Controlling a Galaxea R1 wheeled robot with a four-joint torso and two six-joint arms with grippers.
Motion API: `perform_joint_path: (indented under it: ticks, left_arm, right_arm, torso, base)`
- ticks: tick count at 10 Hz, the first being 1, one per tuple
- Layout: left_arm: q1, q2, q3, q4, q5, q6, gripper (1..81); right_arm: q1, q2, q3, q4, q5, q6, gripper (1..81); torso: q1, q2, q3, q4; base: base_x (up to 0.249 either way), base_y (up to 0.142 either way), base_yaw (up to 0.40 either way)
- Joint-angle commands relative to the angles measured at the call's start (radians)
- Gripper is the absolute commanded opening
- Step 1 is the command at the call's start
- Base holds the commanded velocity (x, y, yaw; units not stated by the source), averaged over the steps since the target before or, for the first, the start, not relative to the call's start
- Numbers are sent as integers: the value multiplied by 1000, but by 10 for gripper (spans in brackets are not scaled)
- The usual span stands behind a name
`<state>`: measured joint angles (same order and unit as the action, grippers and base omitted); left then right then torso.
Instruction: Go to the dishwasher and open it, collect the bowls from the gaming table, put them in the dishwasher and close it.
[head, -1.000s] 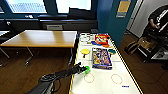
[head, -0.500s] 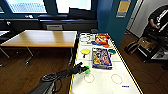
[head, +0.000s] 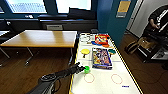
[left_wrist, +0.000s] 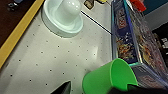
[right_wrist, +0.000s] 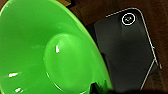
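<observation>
The gaming table (head: 105, 82) is white with a yellow edge strip and lies ahead of me. My left gripper (head: 82, 68) reaches over its near left edge. It is open, with a small upright green cup (head: 86, 69) between its fingers. In the left wrist view the cup (left_wrist: 110, 80) sits between the two dark fingertips, with a gap to one of them. A lime green bowl (right_wrist: 45, 50) looms large in the right wrist view above the wooden floor. My right gripper (right_wrist: 100, 89) is shut on its rim. The dishwasher is out of view.
Board-game boxes (head: 101, 58) lie along the table, with a round yellow thing (head: 85, 51) beside them. A white puck-like pusher (left_wrist: 62, 17) stands near the cup. A wooden table (head: 40, 38) stands to the left. A person (head: 157, 20) and bags (head: 132, 46) are on the right.
</observation>
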<state>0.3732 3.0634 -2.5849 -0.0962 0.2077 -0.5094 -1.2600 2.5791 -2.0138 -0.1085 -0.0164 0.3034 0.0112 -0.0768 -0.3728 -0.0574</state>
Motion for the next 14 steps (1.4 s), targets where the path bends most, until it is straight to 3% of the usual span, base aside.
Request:
perform_joint_path:
  ticks: [1,10,11,13,14]
  left_arm:
    - [-161,11,5,4,18,-3,811]
    - [-159,40,5,7,18,-1,811]
    - [-159,39,5,7,18,-1,811]
    - [-159,34,5,7,19,-1,811]
    - [-159,34,5,7,19,-1,811]
  right_arm:
    - [47,-17,20,-10,-60,-6,10]
    - [44,-17,15,-13,-60,-6,10]
    - [44,-17,17,-13,-60,-6,10]
    - [47,-15,17,-13,-60,-6,10]
    - [47,-15,17,-13,-60,-7,10]
  torso:
    - [0,0,0,0]
    - [0,0,0,0]
    - [0,0,-34,0]
    - [0,0,-52,0]
    - [0,0,-33,0]
  base:
    - [0,0,0]
    - [0,0,0]
    - [0,0,0]
    - [0,0,0]
    - [0,0,0]
